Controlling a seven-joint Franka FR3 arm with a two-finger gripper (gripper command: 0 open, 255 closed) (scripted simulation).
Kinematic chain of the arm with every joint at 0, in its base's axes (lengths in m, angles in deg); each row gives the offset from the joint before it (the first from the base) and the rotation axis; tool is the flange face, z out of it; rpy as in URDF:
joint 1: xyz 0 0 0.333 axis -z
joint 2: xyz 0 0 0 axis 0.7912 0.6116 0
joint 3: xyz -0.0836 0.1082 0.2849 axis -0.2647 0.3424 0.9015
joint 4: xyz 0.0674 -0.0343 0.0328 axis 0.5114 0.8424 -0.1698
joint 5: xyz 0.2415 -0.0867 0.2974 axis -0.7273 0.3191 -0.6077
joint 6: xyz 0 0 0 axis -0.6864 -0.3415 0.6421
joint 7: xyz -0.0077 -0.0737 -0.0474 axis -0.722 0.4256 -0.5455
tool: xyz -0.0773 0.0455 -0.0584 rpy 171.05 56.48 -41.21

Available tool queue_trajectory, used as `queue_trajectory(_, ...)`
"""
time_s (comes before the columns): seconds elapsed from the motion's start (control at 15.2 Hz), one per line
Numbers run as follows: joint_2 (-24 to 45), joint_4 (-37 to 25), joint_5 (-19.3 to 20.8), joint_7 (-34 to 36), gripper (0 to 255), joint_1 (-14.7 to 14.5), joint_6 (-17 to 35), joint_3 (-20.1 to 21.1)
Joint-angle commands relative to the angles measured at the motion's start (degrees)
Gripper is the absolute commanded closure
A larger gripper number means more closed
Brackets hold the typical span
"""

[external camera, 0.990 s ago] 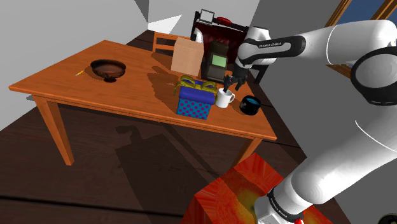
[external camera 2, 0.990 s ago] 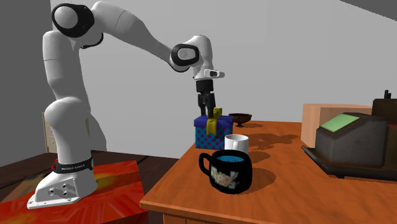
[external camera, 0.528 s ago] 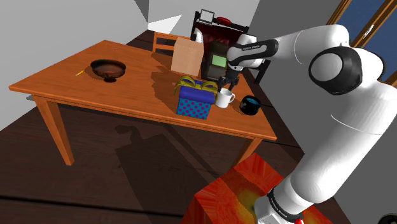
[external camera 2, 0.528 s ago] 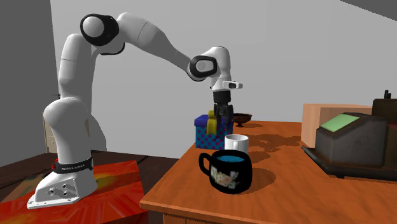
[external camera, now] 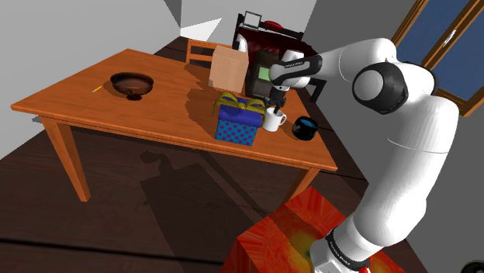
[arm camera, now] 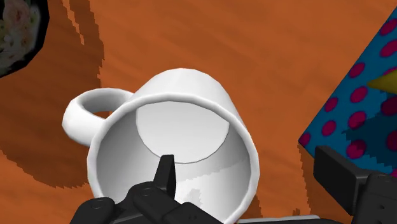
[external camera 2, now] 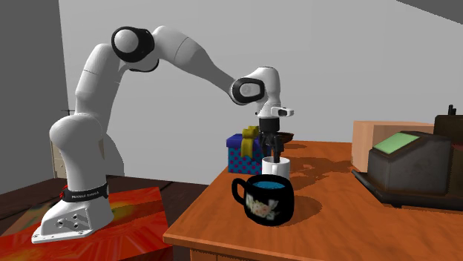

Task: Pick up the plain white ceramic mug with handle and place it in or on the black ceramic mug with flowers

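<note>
On the desk (external camera: 116,85): we see a white mug (external camera: 272,119) standing upright just beside a blue dotted gift box (external camera: 237,120), its handle turned toward the black flowered mug (external camera: 305,128) nearby; a dark bowl (external camera: 131,82) sits well apart at the other end.
Room: dark wooden floor (external camera: 155,209), grey walls (external camera: 46,39), a wooden chair (external camera: 200,51) behind the desk, a blue window (external camera: 442,31).
Gripper (arm camera: 245,159): spread apart, one finger inside the white mug, the other outside its wall toward the gift box; we see nothing clasped.
Since a second ago: the gripper has come down from well above to the white mug's rim; both mugs are unmoved.
</note>
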Motion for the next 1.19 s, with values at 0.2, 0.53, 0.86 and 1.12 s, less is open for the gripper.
queue_trajectory(0.2, 1.60, 0.89, -0.47, -0.28, 0, 0.02, 2.24, 0.24)
queue_trajectory(0.53, 1.61, 0.89, -0.48, -0.29, 0, -0.01, 2.24, 0.21)
queue_trajectory(0.86, 1.86, 0.44, -0.52, -0.23, 255, -0.03, 2.04, 0.24)
queue_trajectory(1.12, 1.90, 0.40, -0.53, -0.23, 255, -0.02, 2.04, 0.25)
